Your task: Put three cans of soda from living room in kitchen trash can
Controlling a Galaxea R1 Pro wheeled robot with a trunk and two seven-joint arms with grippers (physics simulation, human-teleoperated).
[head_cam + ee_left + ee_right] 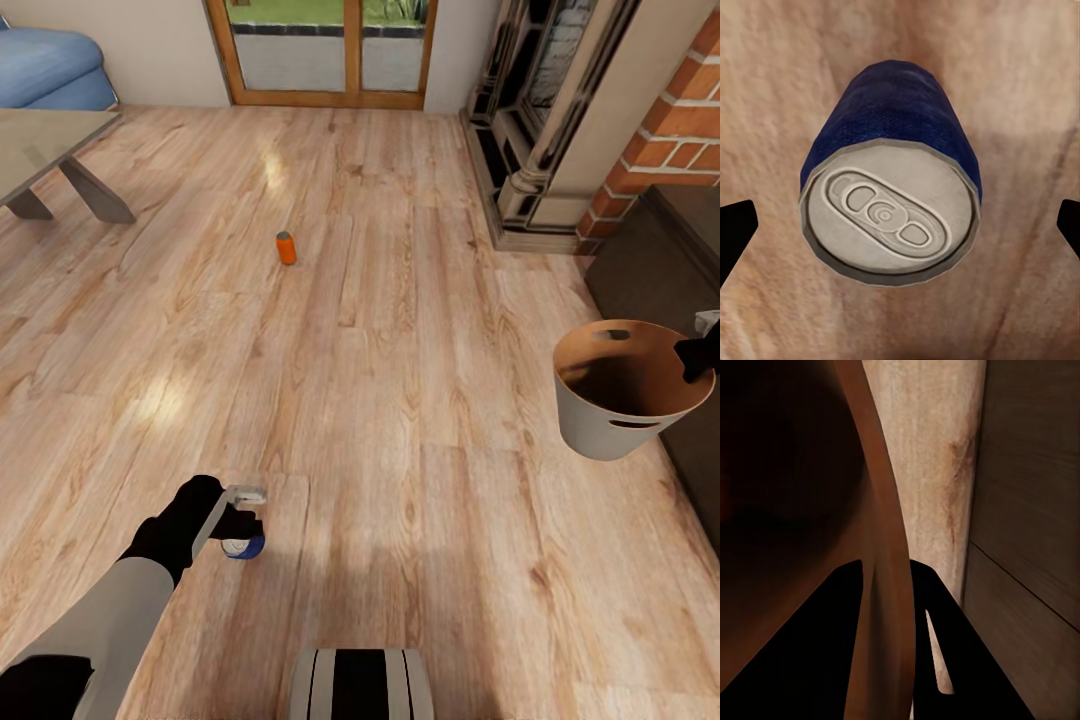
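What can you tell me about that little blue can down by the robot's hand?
The blue can is a small drink can with a dark blue body and a silver-grey top bearing an oval pull tab, unopened as far as it shows. It stands upright on the wood floor, below the left gripper. In the left wrist view the fingertips sit apart on either side of it, not touching. It looks like painted metal, undented.

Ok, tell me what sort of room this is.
Most likely a living room: a blue sofa in the far corner, a brick fireplace along one wall, and wood-framed glass doors over a warm wood floor.
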